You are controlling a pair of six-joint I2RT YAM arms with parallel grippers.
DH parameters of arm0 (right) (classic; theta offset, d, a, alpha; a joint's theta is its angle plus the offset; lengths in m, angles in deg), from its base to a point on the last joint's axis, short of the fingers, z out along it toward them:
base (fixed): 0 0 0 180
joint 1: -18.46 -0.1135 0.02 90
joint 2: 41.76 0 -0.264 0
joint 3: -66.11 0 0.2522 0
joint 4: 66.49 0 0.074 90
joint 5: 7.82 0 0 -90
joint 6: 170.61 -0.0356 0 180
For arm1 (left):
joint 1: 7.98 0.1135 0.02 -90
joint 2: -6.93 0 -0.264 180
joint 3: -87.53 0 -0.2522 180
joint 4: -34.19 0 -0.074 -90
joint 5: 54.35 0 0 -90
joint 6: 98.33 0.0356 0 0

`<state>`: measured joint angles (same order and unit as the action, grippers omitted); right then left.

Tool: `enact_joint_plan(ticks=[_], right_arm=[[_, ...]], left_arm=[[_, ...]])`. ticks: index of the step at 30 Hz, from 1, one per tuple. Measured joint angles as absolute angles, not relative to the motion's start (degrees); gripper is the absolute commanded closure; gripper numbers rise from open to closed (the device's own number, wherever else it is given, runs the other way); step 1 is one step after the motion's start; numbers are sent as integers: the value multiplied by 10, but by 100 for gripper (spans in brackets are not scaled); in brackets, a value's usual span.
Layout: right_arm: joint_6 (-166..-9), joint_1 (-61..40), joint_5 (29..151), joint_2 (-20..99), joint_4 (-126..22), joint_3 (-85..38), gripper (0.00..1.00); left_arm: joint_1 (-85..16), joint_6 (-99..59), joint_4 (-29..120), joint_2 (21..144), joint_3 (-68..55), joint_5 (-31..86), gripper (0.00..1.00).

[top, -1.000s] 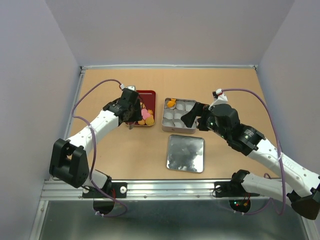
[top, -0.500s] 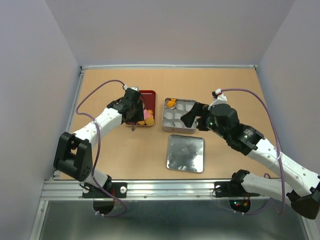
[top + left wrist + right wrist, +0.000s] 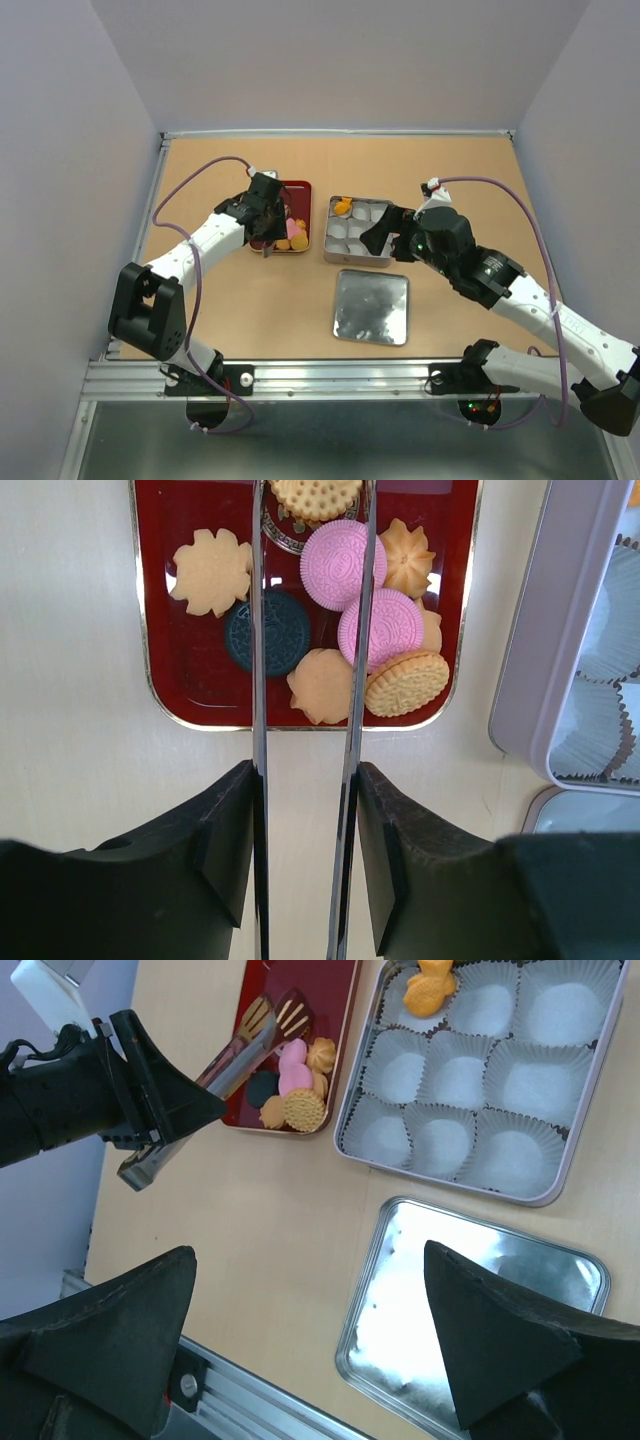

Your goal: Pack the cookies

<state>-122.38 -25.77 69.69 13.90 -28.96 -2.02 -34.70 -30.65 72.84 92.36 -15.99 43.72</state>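
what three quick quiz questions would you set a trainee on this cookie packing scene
1. True or false: the tin already holds one orange cookie in a corner cup.
2. What is the left gripper holding? A) a spoon B) tongs C) the tin's lid
3. Fill in: ___ pink cookies lie in the red tray.

Key: 1 true; 2 B; 3 two
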Motion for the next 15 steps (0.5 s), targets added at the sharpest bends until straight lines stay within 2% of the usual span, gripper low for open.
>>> enact_joint_plan(ticks=[6,15], right_arm=[[-1224,-258,700,144,-290,-20,0],[-1199,-258,690,153,-287,-26,0]], left_arm=[[-347,-303,759,927,-133,441,51],[-369,-293,806,927,9,423,50]])
